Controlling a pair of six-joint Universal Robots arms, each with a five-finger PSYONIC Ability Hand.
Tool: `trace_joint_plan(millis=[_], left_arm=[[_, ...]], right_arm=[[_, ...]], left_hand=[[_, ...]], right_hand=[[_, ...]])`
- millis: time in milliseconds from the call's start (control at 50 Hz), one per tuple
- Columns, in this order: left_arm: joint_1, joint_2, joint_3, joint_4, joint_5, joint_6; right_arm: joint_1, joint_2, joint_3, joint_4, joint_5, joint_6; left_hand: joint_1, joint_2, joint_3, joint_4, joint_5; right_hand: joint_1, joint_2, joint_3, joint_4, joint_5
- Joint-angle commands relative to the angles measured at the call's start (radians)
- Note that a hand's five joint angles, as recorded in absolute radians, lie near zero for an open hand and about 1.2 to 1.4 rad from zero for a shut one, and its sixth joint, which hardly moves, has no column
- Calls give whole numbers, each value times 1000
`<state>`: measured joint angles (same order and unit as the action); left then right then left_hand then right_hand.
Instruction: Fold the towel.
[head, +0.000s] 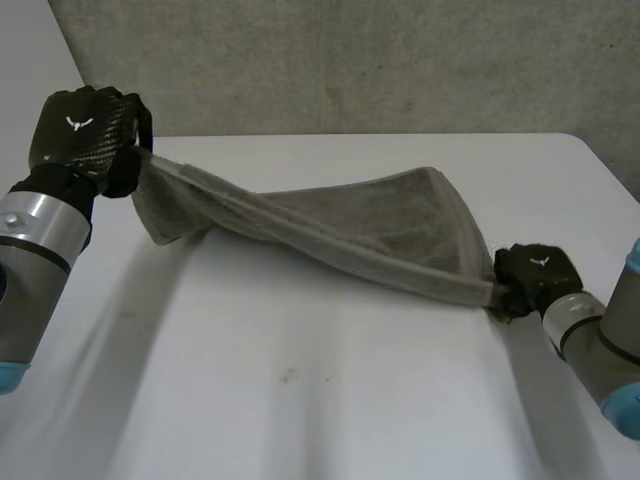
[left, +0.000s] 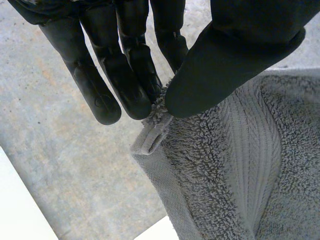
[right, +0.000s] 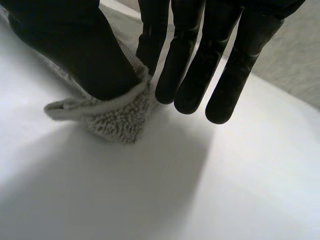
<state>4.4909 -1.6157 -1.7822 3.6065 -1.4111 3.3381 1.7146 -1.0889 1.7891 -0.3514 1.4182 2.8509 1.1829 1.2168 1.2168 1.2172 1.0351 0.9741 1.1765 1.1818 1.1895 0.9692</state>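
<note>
Pinching a towel (head: 380, 235) corner between thumb and fingers above the table's (head: 300, 400) far left corner, left hand (head: 85, 130) stretches it to right hand (head: 535, 275), nipping another corner by the right edge: shallow grips, so more pull could slip one.

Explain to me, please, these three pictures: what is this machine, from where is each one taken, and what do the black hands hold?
This is a two-armed robot at a white table. The wide picture looks down from between the arms; the other two come from cameras on the wrists. The left hand pinches one corner of a grey towel between thumb and fingers, held high. The right hand pinches another corner, low at the table. The towel stretches between them.
</note>
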Motion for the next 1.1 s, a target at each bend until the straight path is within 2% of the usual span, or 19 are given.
trace_joint_plan(millis=[20, 100, 160, 200, 360, 440, 540, 640, 680, 760, 800, 880, 920, 960, 980, 1020, 1040, 1060, 1100], left_arm=[[5, 8, -14, -43, 4, 12], [25, 45, -8, -150, 6, 18], [41, 80, -8, -192, 7, 20], [91, 141, 0, -270, 14, 18], [143, 312, 64, -364, 59, 14], [142, 330, 90, -393, 78, 12], [133, 313, 95, -451, 83, 18], [133, 178, 84, -473, 80, 47], [125, 46, 89, -479, 75, 110], [91, -104, 122, -477, 63, 193], [32, -238, 220, -480, 34, 253], [-16, -324, 356, -477, -17, 265], [-24, -349, 454, -473, -39, 253], [-47, -374, 654, -430, -58, 216], [-47, -374, 655, -430, -58, 216], [-59, -377, 764, -385, -66, 178], [-68, -372, 843, -327, -71, 125], [-68, -360, 890, -265, -83, 66], [-65, -345, 920, -199, -103, 7]], right_arm=[[-9, -159, -52, 49, 2, -77], [-24, -323, -147, 263, -34, -232], [-43, -364, -188, 347, -50, -285], [-79, -432, -272, 504, -74, -364], [-92, -605, -503, 652, -99, -401], [-96, -603, -559, 736, -108, -407], [-101, -503, -576, 878, -145, -426], [-78, -294, -571, 1003, -125, -579], [-73, -249, -576, 1012, -114, -608], [-55, -166, -603, 1008, -78, -625], [-23, -87, -693, 956, -29, -616], [28, -29, -794, 836, 10, -602], [45, -11, -849, 756, 28, -601], [68, 4, -946, 561, 63, -584], [68, 4, -947, 560, 64, -584], [82, -20, -990, 314, 99, -536], [82, -20, -990, 313, 99, -536], [91, -54, -975, 193, 110, -500], [94, -93, -943, 102, 113, -463]], left_hand=[[213, 180, 179, 179, 187], [213, 180, 179, 179, 187], [213, 180, 179, 179, 187], [213, 180, 179, 179, 187], [213, 180, 179, 179, 187], [213, 180, 179, 179, 187], [213, 180, 179, 179, 187], [213, 180, 179, 179, 187], [213, 180, 179, 179, 187], [213, 180, 179, 179, 187], [213, 180, 179, 179, 187], [213, 180, 179, 179, 187], [213, 180, 179, 179, 187], [213, 180, 179, 179, 187], [213, 180, 179, 179, 187], [213, 180, 179, 179, 187], [213, 180, 179, 179, 187], [213, 180, 179, 179, 187], [213, 180, 179, 179, 187]], right_hand=[[422, 220, 214, 207, 253], [422, 220, 214, 207, 253], [422, 220, 214, 207, 253], [422, 220, 214, 207, 253], [422, 220, 214, 207, 253], [422, 220, 214, 207, 253], [422, 220, 214, 207, 253], [422, 220, 214, 207, 253], [422, 220, 214, 207, 253], [422, 220, 214, 207, 253], [422, 220, 214, 207, 253], [422, 220, 214, 207, 253], [422, 220, 214, 207, 253], [422, 220, 214, 207, 253], [422, 220, 214, 207, 253], [422, 220, 214, 207, 253], [422, 220, 214, 207, 253], [422, 220, 214, 207, 253], [422, 220, 214, 207, 253]])
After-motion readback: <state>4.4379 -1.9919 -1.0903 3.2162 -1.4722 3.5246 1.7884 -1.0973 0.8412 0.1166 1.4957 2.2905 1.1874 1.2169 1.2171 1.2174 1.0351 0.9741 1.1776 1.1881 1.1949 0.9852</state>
